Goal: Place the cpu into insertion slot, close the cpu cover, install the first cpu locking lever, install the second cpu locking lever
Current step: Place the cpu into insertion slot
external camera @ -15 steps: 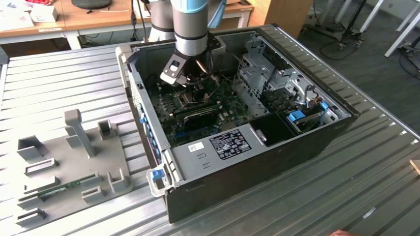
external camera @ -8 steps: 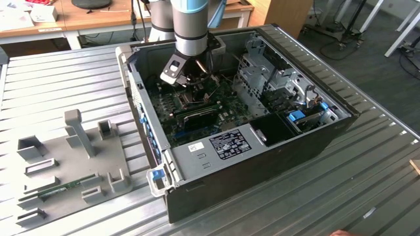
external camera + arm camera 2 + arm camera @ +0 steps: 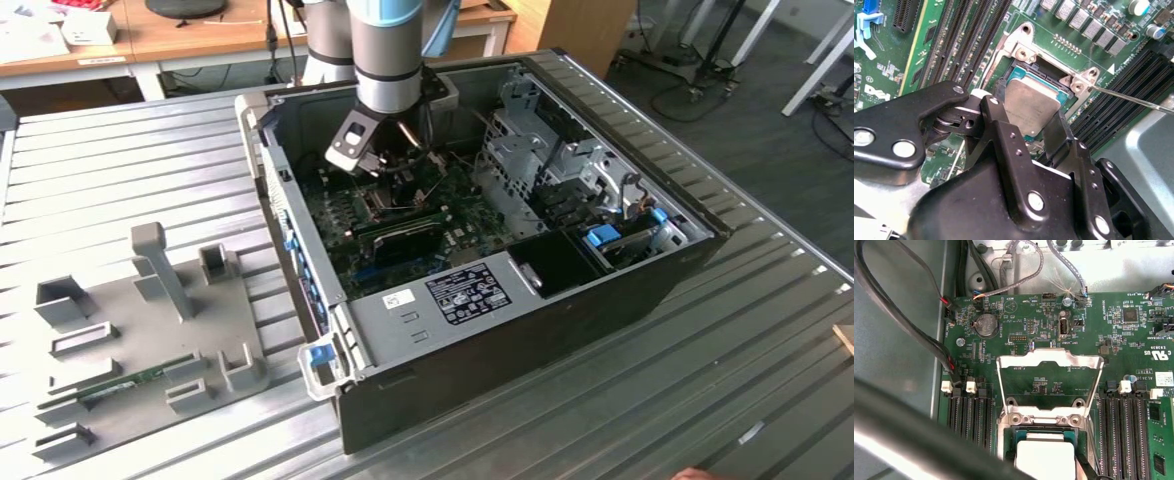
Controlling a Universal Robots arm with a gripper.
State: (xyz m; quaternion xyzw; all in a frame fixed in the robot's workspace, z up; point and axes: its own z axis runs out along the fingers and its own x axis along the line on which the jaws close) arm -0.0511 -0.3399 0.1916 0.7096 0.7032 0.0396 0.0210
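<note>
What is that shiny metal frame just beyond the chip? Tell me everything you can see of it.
The cpu cover is a thin, silvery metal frame with a big cut-out middle; the green motherboard shows through it in the first wrist view. It stands open, swung back from the cpu, hinged along its edge nearest that chip, where two screws sit. Nothing else seems to touch it.

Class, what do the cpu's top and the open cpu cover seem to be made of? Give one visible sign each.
The cpu: probably metal, matte grey top with soft sheen. The cpu cover: likely stamped steel, bright silvery, sharp highlights.
</note>
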